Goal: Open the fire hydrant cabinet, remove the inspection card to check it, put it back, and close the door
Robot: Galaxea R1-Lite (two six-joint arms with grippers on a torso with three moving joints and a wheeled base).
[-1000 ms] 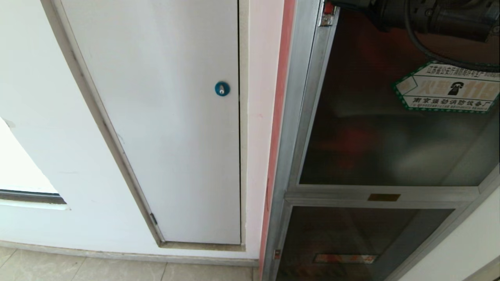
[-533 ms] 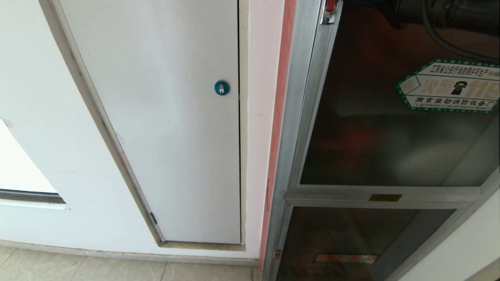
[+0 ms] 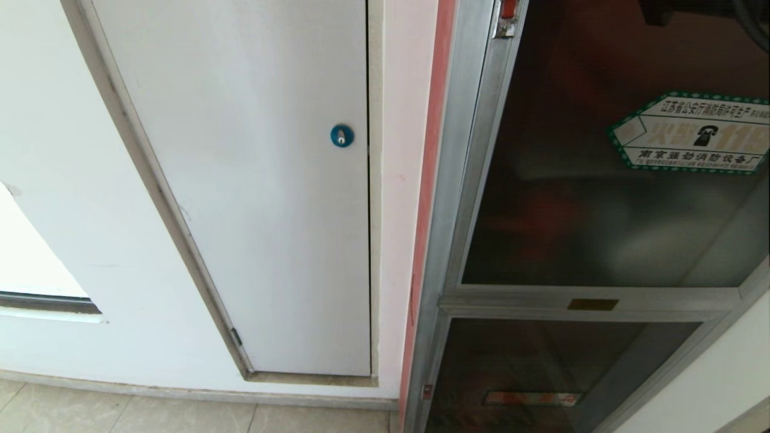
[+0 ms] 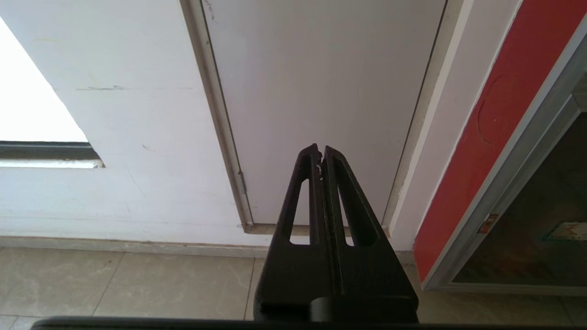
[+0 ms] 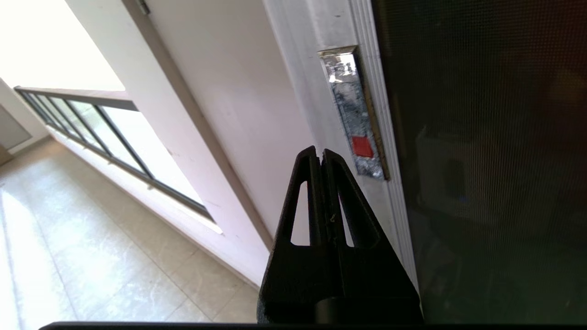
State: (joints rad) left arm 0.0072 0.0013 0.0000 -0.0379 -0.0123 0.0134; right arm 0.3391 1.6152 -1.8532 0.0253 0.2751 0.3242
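The fire hydrant cabinet [image 3: 457,180] fills the right side of the head view, its silver frame against the wall. Its door [image 3: 571,210], dark tinted glass with a green-edged "119" sticker [image 3: 692,135], sits in the frame. A silver latch [image 5: 355,114] with a small red tab [image 5: 362,146] is set in the door's edge. My right gripper [image 5: 320,156] is shut and empty, its tips just beside and slightly below that latch. My left gripper [image 4: 319,151] is shut and empty, parked low and facing the white panel. The inspection card is hidden.
A white panel [image 3: 258,180] with a blue round lock [image 3: 341,136] is left of the cabinet. Below the door are a small brass plate [image 3: 592,304] and a lower glass panel [image 3: 541,373]. Tiled floor [image 3: 180,415] runs along the wall; a low window [image 5: 91,128] lies further left.
My right arm has risen almost out of the top of the head view. The door and the left arm have not moved.
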